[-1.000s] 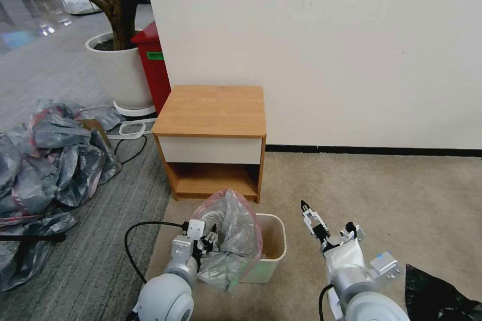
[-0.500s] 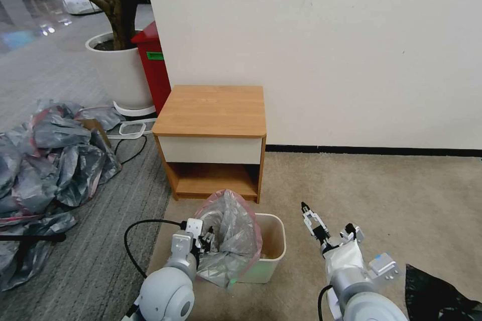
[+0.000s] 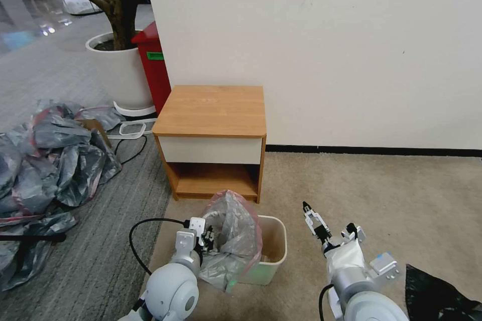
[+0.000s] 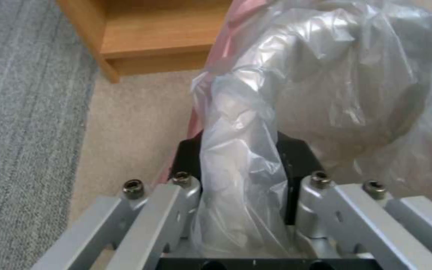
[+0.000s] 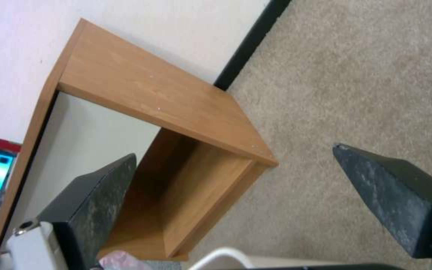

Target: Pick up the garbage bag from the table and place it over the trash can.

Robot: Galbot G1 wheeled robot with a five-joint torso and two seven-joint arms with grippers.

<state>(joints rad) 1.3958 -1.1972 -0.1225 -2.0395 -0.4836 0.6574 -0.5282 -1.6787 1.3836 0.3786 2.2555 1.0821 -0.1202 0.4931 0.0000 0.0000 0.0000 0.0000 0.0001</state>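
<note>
The garbage bag, crinkled grey plastic with a pink rim band, hangs bunched over the left side of the cream trash can on the carpet. My left gripper is shut on a fold of the bag at the can's left edge. In the left wrist view the plastic is pinched between the black pads. My right gripper hovers open to the right of the can, with nothing between its fingers. Just behind the can stands the table, its top bare.
A heap of similar grey bags lies on the floor at the left. A red bin and a white plant pot stand behind the table. A black bag lies at the near right. The wall runs behind.
My left arm has barely moved, but its gripper has closed further on the bag's fold. The right arm has barely moved.
</note>
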